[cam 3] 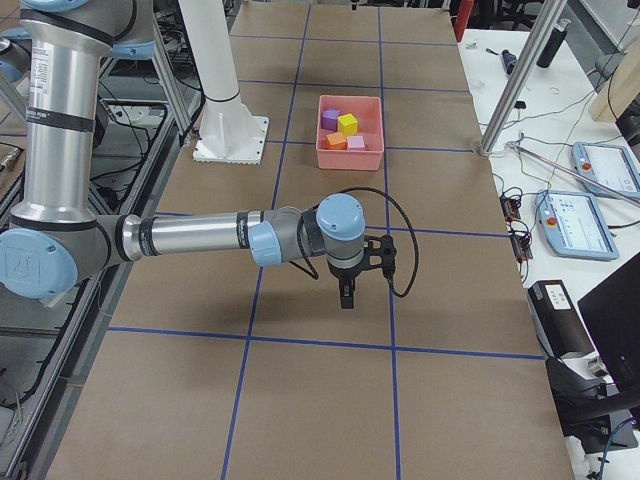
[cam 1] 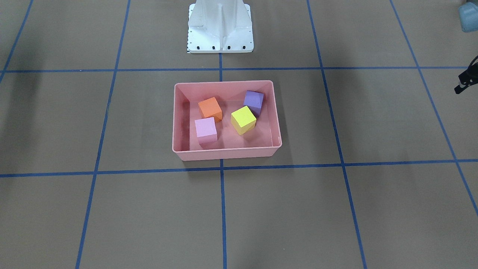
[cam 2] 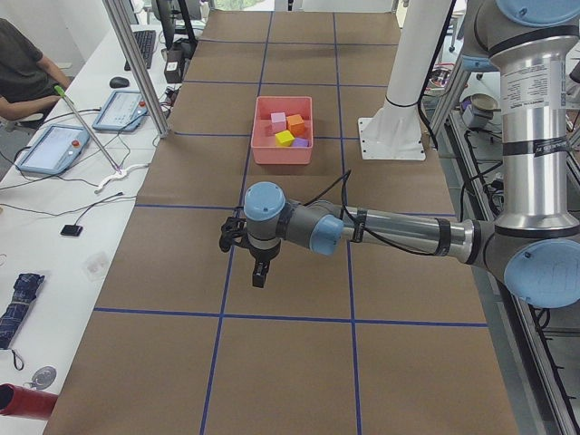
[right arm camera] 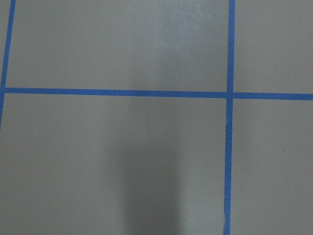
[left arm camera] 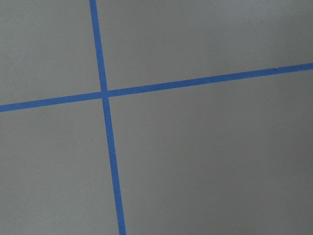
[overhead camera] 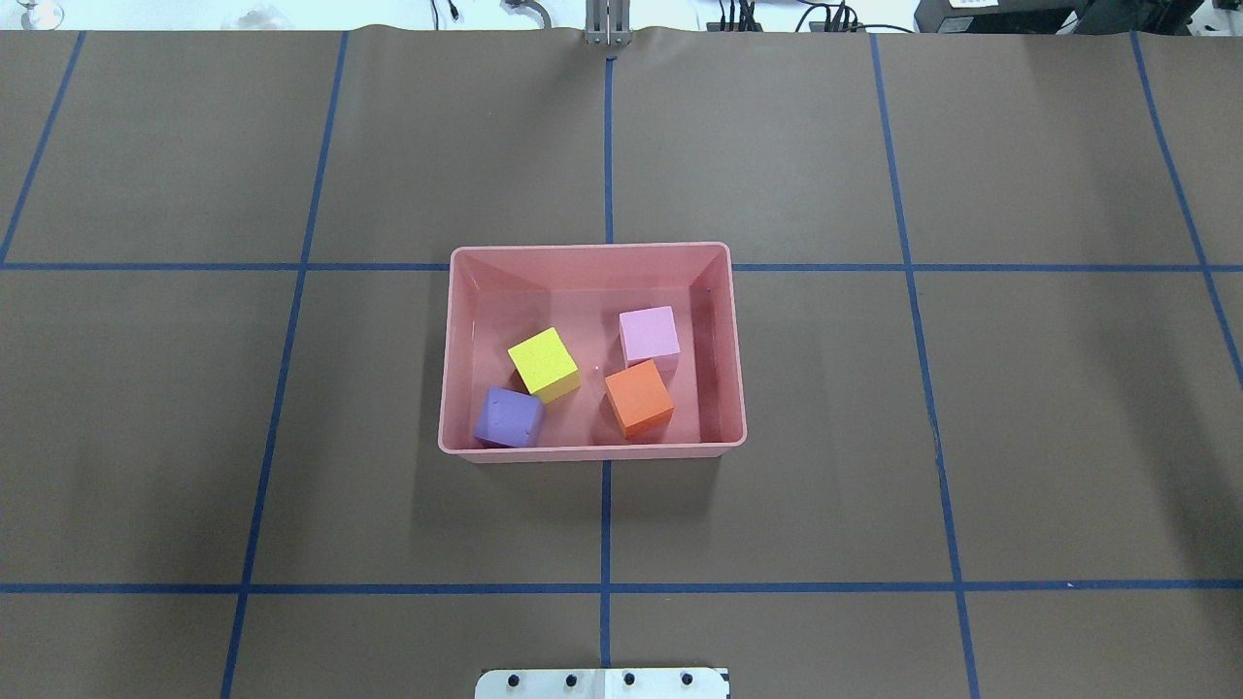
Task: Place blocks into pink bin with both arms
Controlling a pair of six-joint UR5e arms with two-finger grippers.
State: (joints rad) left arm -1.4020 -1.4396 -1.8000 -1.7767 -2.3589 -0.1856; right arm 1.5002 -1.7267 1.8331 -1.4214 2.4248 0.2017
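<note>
four cubes in the pink tray, both arms low over bare paper

brown matte paper (overhead camera: 777, 146) across the whole table, ruled into big squares by thin blue tape (overhead camera: 607, 146). at the centre, astride one tape line, the pink bin (overhead camera: 592, 249): rectangular, smooth salmon plastic, low sloped walls, rolled rim, a faint sheen on its floor. inside it, all four blocks, matte, sharp-edged, equal in size, each flat on the floor and turned at its own angle. from overhead: yellow-green block (overhead camera: 544, 364) left of middle; purple block (overhead camera: 509, 417) just on its robot side, close to the near left corner, seemingly touching the yellow-green one, though hard to be sure at this size; light pink block (overhead camera: 649, 335) right of middle; orange block (overhead camera: 638, 398) just beside it, nearer the robot. white metal base (cam 1: 220, 26) past the bin's robot-side wall, apart from it.

left arm (cam 2: 399, 231), grey tube with light-blue caps and a looped black cable, stretched out level over the table's left end, well apart from the bin. left gripper (cam 2: 260, 272) black, pointing straight down above the paper; cannot tell whether open or closed from the side. right arm (cam 3: 190, 240) much the same at the other end; right gripper (cam 3: 346, 293) likewise pointing down, state impossible to tell. from both wrist cameras, only flat paper and a cross of tape.
</note>
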